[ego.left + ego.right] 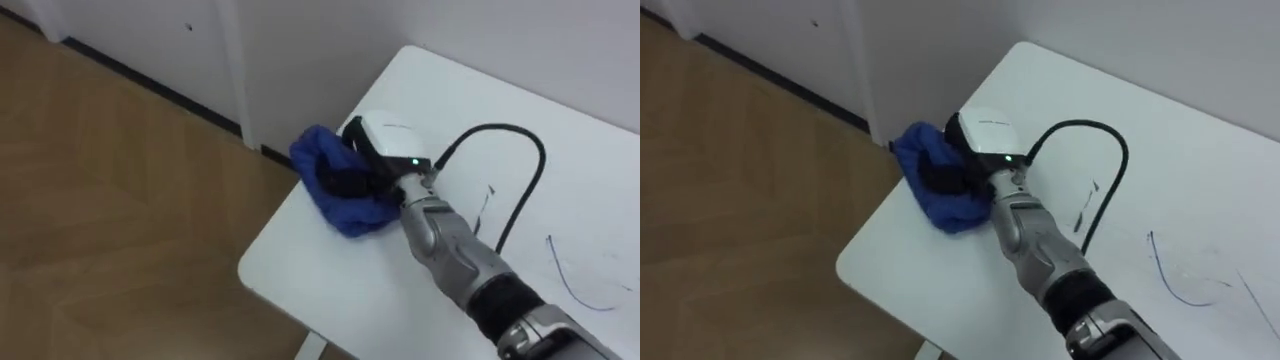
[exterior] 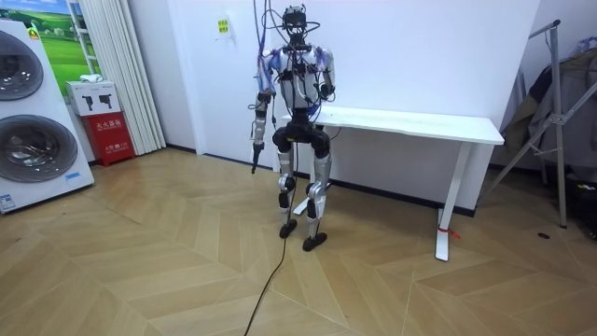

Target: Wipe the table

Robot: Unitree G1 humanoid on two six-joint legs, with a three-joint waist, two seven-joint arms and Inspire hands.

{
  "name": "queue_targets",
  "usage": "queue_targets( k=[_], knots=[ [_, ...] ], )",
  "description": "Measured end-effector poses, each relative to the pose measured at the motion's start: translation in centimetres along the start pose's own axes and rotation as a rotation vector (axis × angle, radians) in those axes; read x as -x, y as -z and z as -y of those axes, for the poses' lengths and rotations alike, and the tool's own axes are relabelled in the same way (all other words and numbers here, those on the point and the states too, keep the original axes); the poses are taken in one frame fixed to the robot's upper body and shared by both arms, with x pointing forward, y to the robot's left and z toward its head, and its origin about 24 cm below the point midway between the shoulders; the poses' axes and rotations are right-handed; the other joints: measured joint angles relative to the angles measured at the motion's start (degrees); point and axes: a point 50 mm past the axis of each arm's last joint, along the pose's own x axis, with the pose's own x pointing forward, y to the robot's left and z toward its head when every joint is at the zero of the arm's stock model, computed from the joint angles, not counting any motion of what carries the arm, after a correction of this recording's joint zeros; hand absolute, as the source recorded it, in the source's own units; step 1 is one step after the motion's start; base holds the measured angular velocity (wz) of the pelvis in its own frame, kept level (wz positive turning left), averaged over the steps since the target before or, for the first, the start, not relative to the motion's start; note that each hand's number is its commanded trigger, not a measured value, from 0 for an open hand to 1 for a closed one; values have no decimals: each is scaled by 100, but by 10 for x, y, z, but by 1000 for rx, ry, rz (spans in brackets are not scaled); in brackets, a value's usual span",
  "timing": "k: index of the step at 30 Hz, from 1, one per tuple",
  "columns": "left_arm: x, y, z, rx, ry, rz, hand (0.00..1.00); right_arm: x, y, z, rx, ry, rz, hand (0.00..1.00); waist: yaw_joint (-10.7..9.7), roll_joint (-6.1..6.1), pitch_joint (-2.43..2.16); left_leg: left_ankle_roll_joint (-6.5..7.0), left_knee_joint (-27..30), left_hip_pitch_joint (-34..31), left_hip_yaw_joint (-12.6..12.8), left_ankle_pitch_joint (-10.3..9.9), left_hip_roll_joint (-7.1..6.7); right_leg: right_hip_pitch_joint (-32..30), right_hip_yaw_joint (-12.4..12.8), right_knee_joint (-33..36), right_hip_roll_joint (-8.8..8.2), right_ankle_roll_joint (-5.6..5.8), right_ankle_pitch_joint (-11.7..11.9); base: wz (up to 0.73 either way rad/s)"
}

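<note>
At the near end of the white table [image 1: 330, 290], with the wall ahead of me, my left hand [image 2: 256, 138] hangs at my side towards the room view's left. It is idle, and I cannot tell how its fingers are set. To my left, the wooden floor [image 1: 120, 180] lies below the table's end.

The blue cloth [image 1: 345, 212] sits bunched in a heap right at that end edge, near the far corner. My right hand [image 1: 385, 140] rests on it, and its dark fingers [image 1: 345, 183] are curled into the folds and gripping the fabric. Further right on the tabletop are a short dark mark [image 1: 486, 205] and a long blue pen line [image 1: 568, 280], both well apart from the cloth and not yet wiped.

As I judge it, the main risk is the edge: any stroke further left could drag the cloth over the side and drop it to the floor. Because the cloth is wadded, little of it touches the surface, so a pass could smear or miss the marks. A loose hold could also leave it behind in mid-stroke.
</note>
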Motion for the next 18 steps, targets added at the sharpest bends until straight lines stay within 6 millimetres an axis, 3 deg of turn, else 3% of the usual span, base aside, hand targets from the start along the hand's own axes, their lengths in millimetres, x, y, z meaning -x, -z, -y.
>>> queue_targets(
  k=[6,8,10,12,16,18],
  knots=[
    [3,-1,-15,105,-63,45,0,50,57,-10,-147,123,-211,100,-645,-5,-39,69,-10,100,139,-43,-49,61,99,12,-65,48,-17,-6],
    [4,4,-21,120,-92,49,0,71,83,-9,-145,166,-303,100,-858,-7,-104,91,-21,138,156,-50,-71,80,144,11,-81,74,-8,-16],
    [6,9,-27,148,-126,52,0,104,117,-7,-137,219,-446,100,-1044,-28,-193,121,-87,257,239,-47,-89,151,155,9,-114,115,-2,-11],
    [7,13,-32,171,-146,55,0,126,140,-5,-132,253,-559,100,-1130,-45,-221,150,-95,323,263,-64,-90,196,149,15,-129,128,-4,-19],
    [10,19,-36,192,-158,58,0,167,180,9,-134,325,-775,100,-1330,-41,-229,181,-41,345,289,-85,-94,244,141,21,-139,163,17,-7],
    [12,25,-38,198,-166,45,0,179,189,11,-141,342,-838,100,-1394,-37,-227,190,-45,426,291,-94,-92,322,147,22,-137,166,14,-2]
  ],
)
